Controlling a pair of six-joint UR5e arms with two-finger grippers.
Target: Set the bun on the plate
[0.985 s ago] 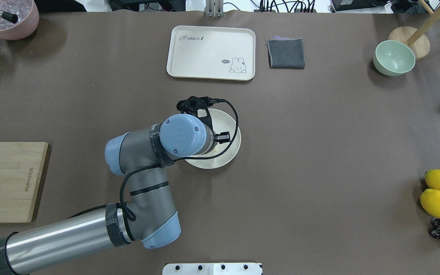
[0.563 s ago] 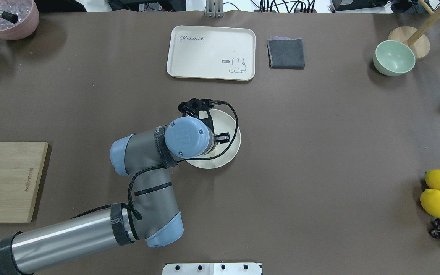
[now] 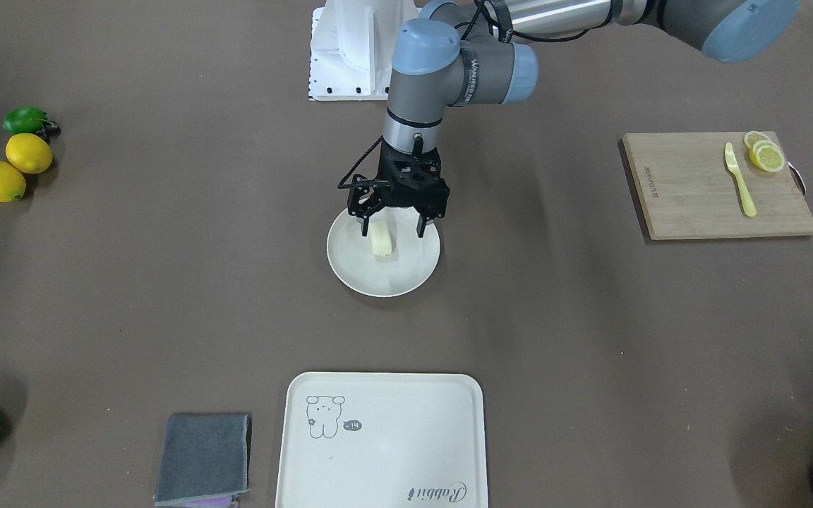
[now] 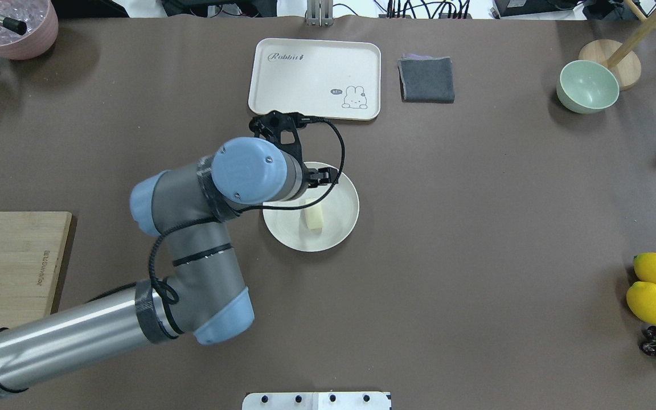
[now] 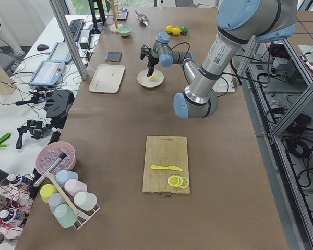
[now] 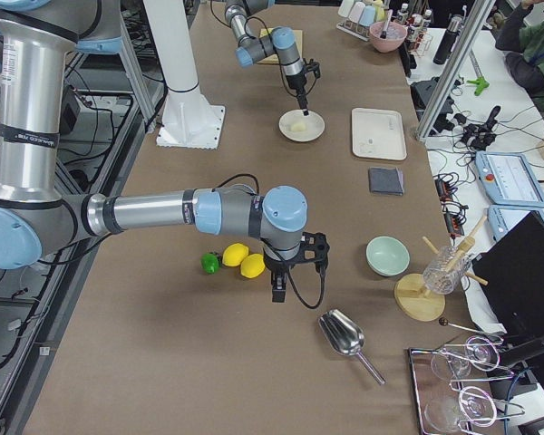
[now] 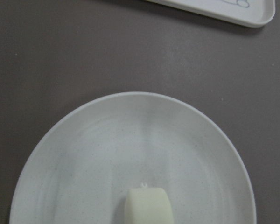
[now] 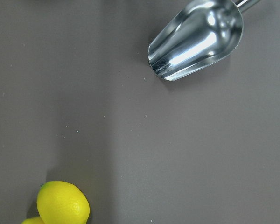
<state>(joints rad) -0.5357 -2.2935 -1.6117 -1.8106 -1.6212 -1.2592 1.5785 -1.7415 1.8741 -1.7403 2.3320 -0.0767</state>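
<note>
The pale cream bun (image 3: 382, 240) lies free on the round off-white plate (image 3: 387, 281) near the table's middle. Seen from overhead, the bun (image 4: 315, 217) sits a little near of the centre of the plate (image 4: 339, 228). My left gripper (image 3: 392, 228) hangs open above the plate's tray-side half, clear of the bun and not touching it. The left wrist view looks down on the bun (image 7: 148, 208) and the plate (image 7: 130, 140). My right gripper (image 6: 295, 270) hovers by the lemons at the table's right end; I cannot tell whether it is open.
A cream rabbit tray (image 4: 315, 77) lies just beyond the plate, with a grey cloth (image 4: 426, 80) beside it and a green bowl (image 4: 587, 86) far right. A cutting board (image 3: 717, 187) holds lemon slices (image 3: 766, 154). Lemons (image 4: 655, 287) and a metal scoop (image 8: 196, 39) lie right.
My left wrist has risen and drawn back toward the tray side. The bun, hidden beneath it before, now shows lying on the plate.
</note>
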